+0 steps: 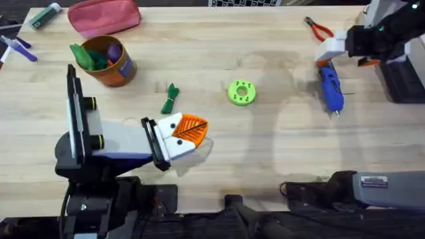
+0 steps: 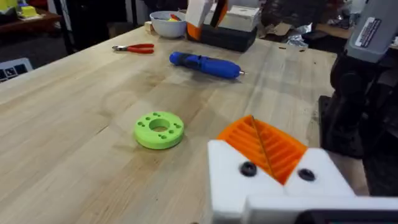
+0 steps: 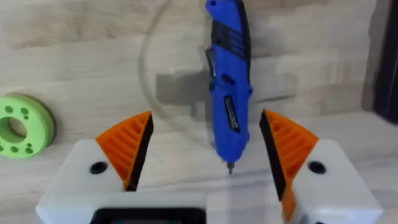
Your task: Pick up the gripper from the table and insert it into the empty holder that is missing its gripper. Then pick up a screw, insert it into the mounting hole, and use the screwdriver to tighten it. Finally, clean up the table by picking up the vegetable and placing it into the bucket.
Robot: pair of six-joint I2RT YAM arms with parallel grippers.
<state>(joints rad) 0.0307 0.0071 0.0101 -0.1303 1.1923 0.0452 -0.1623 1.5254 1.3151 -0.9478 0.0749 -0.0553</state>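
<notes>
The right jaws [image 3: 205,152] stand wide apart, straddling the blue screwdriver [image 3: 227,81] near the counter's far right edge without touching it, while the left jaws [image 2: 264,146] are pressed together and empty near the front left. If the right jaws close off-centre, the round barrel may roll or twist askew. The vegetable [image 1: 170,98] lies to the front right of the bucket [image 1: 109,61], just beyond the left jaws.
</notes>
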